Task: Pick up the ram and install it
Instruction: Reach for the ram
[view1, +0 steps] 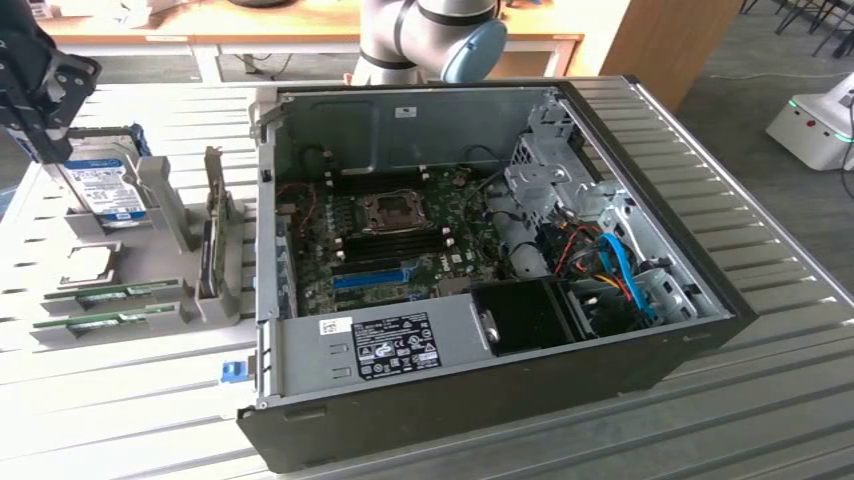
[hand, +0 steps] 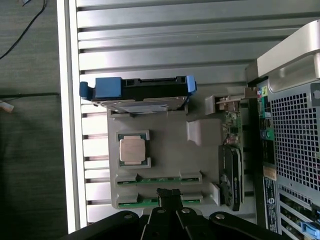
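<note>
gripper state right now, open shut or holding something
Gripper: open or shut cannot be told; it hovers above the thin green ram sticks in the grey plastic tray.

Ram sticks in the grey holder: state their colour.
The ram sticks are green, shown best in the exterior view.

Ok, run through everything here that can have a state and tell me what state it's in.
Computer case, side open, motherboard exposed.
Ram sticks, both seated in the grey holder, not picked up.
Hard drive, standing on edge in the holder.
Processor, lying flat in the holder.
Hand, over the holder, outside the case.
</note>
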